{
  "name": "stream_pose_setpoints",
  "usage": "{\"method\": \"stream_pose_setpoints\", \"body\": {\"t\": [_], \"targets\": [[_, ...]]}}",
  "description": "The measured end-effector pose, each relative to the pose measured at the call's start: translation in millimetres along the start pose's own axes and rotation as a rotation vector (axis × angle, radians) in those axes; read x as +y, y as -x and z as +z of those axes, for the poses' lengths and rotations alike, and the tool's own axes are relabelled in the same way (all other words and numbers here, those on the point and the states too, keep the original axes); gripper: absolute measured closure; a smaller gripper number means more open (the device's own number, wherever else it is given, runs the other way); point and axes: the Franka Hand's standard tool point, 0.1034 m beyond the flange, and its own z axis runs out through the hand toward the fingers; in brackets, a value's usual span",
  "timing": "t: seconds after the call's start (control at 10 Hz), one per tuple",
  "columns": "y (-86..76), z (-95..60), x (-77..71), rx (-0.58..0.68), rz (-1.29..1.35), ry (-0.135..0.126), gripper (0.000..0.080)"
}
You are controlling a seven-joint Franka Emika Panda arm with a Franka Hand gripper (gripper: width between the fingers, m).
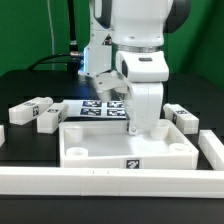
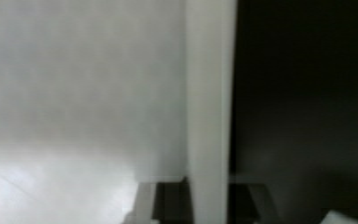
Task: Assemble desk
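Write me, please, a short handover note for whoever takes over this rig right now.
Pincer: shut, down at the far rim of the desk slab; whether it pinches the rim is unclear.
Legs: two loose on the exterior view's left, one on its right; none fitted.
Done: nothing assembled yet.
Left: fit all the legs to the slab.
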Motion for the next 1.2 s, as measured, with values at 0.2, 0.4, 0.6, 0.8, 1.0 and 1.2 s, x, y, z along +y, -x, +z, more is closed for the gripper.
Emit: {"method": "stream_pose_setpoints", "body": {"t": [0.2, 0.4, 0.6, 0.8, 1.0, 1.2], "targets": [[-17.6, -0.2, 13.0, 0.004, 0.058, 0.013, 0.0741], [-26.4, -0.7, 24.7, 0.008, 0.090, 0.024, 0.0741], [-25.6, -1.2, 36.1, 0.010, 0.091, 0.037, 0.0741], [-25.7, -1.2, 37.0, 0.008, 0.099, 0.029, 0.0740], [-25.7, -1.0, 37.0, 0.006, 0.099, 0.024, 0.0736], [-25.4, -0.8, 36.9, 0.006, 0.099, 0.024, 0.0395]]}}
